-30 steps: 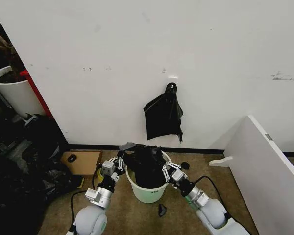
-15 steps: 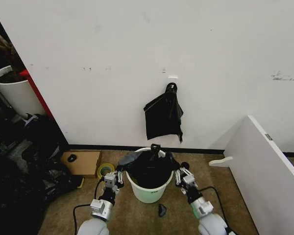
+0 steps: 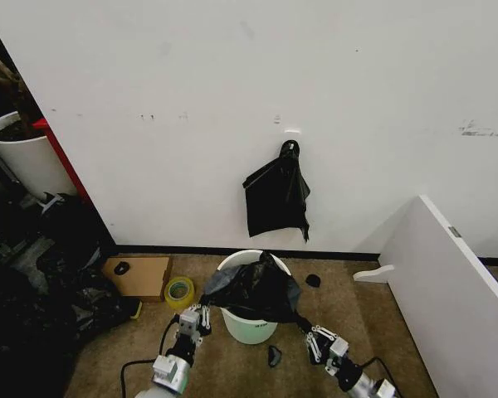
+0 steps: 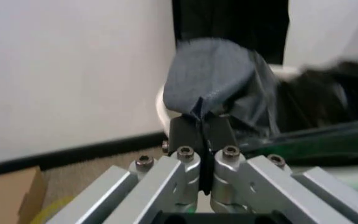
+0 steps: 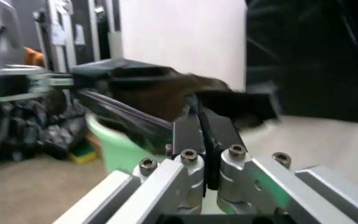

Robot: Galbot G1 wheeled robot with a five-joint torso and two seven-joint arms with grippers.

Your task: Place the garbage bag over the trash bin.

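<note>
On the tan carpet by a white wall, the glossy black plastic garbage bag (image 3: 256, 290) now stretches over the round cream plastic trash bin (image 3: 247, 327). Left gripper (image 3: 194, 317) and right gripper (image 3: 319, 343), each clamped on a bag edge, have drawn back and down, pulling its mouth wider toward the rim's near side.

Glossy black garbage bag (image 3: 257, 290), cream-white trash bin (image 3: 247, 328), yellow tape roll (image 3: 179, 291)
</note>
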